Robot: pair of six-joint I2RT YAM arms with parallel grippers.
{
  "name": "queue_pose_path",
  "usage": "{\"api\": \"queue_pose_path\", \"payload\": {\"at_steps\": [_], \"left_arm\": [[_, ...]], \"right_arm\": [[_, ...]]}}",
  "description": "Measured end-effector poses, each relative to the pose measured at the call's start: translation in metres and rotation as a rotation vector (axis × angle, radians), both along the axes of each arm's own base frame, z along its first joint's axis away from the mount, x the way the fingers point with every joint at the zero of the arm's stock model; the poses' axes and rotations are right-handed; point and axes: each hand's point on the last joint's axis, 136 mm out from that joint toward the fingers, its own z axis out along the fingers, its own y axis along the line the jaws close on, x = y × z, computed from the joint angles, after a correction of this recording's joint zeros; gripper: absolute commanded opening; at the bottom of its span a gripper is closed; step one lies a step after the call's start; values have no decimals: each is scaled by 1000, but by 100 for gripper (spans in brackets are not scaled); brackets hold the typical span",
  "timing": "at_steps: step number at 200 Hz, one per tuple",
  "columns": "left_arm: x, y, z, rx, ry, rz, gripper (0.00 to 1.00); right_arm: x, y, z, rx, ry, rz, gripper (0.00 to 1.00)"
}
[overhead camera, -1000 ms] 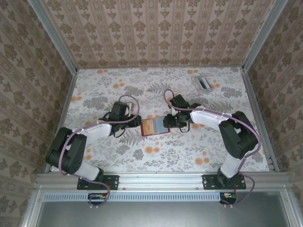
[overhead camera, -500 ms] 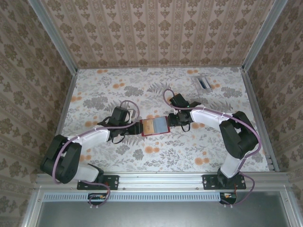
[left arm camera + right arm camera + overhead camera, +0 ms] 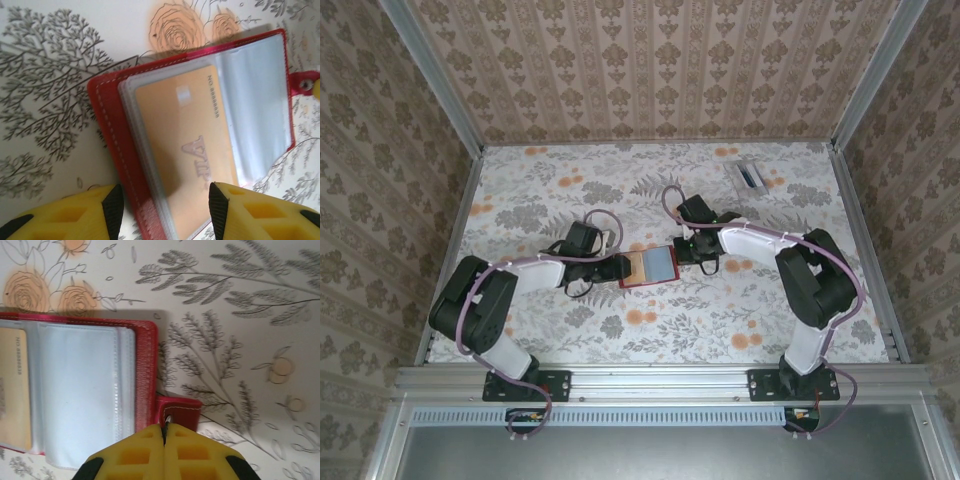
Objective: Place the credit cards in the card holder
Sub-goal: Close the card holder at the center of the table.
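The floral-patterned tabletop (image 3: 540, 200) carries one small red folding card holder (image 3: 648, 267). It lies open between the two grippers with its clear sleeves facing up. The step in hand looks like folding it shut.

The left gripper (image 3: 165, 210) stands about half open, with a finger either side of the holder's near edge and nothing clamped. The right gripper (image 3: 164, 432) is closed tight at the little red tab (image 3: 182, 407); whether it pinches the tab is unclear.

One orange plastic card (image 3: 185, 155) sits sleeved. Pale thin cards (image 3: 751, 175) lie well apart at the far right, their number unclear. The next move is probably to clamp the holder's edge.
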Motion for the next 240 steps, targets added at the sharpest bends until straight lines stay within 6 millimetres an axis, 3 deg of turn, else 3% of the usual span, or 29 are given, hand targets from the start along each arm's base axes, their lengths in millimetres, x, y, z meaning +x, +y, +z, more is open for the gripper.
{"api": "queue_pose_path", "payload": {"at_steps": [80,146,199,240], "left_arm": [[11,-15,9,-109,-8,3,41],[12,-39,44,-205,-85,-70,40],[9,-75,54,-216,-123,-163,48],[9,-81,32,-182,-77,-177,47]], "right_arm": [[-11,37,5,210,59,30,1],[-19,75,20,374,64,67,0],[-29,58,-3,395,91,-23,0],[-33,31,5,418,58,-91,1]]}}
